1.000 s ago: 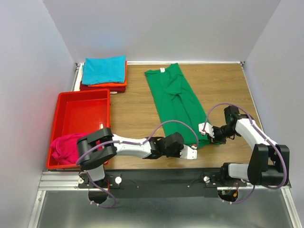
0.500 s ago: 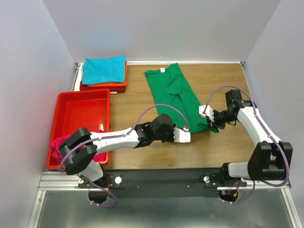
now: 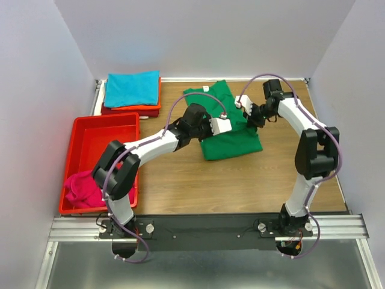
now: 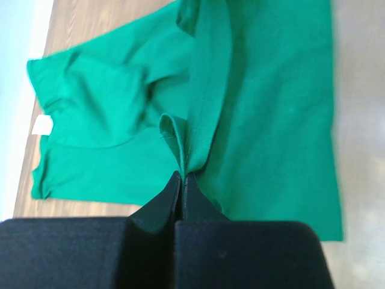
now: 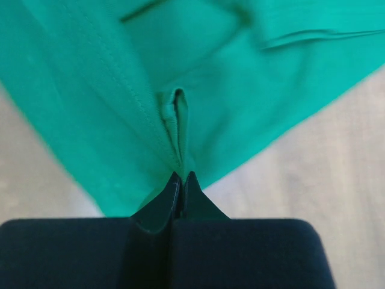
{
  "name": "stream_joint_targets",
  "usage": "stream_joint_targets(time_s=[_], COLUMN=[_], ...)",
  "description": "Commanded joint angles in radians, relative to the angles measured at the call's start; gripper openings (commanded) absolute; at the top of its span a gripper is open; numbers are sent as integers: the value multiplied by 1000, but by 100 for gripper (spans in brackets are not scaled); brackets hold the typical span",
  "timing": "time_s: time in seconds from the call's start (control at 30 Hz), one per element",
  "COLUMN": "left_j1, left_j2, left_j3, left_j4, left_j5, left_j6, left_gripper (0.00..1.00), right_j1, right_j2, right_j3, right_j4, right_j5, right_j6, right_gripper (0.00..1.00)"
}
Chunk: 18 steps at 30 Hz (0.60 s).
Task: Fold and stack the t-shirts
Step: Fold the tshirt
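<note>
The green t-shirt (image 3: 234,143) lies at the back middle of the table, its lower half doubled over its upper half. My left gripper (image 3: 224,125) is shut on a pinch of the green cloth (image 4: 277,120) at the left of the raised edge, with a white neck label (image 4: 42,125) beyond it. My right gripper (image 3: 245,103) is shut on the green cloth (image 5: 90,90) at the right of that edge. A teal shirt (image 3: 132,88) tops an orange one (image 3: 139,107) and a dark red one (image 3: 129,112) at the back left. A magenta shirt (image 3: 84,186) lies crumpled in the tray.
A rigid red plastic tray (image 3: 105,141) stands at the left of the table, in front of the folded stack. Bare wood table (image 3: 240,186) lies between the green shirt and the arm bases. White walls close the left, back and right sides.
Both grippers have carried the green shirt's near hem from the front of the table toward the back, doubling the shirt over itself. Both arms now reach far out.
</note>
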Motion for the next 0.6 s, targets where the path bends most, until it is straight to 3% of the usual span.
stream_joint_targets(time_s=[0.0,0.2,0.57], left_j1=[83,144,192], left_j2=[102,223,341], left_j3=[114,240,340], left_j4=[-61,-112,-153], left_j5=[48,45,48], left_j6=[18,7,-19], left_gripper=[0,0,0], right_j1=[7,22,48], right_j2=[160,358,485], right_j3=[209,447,585], right_j4=[54,63,71], right_j5=[66,99,140], right_j6=[143,211,251], right_gripper=[0,0,0])
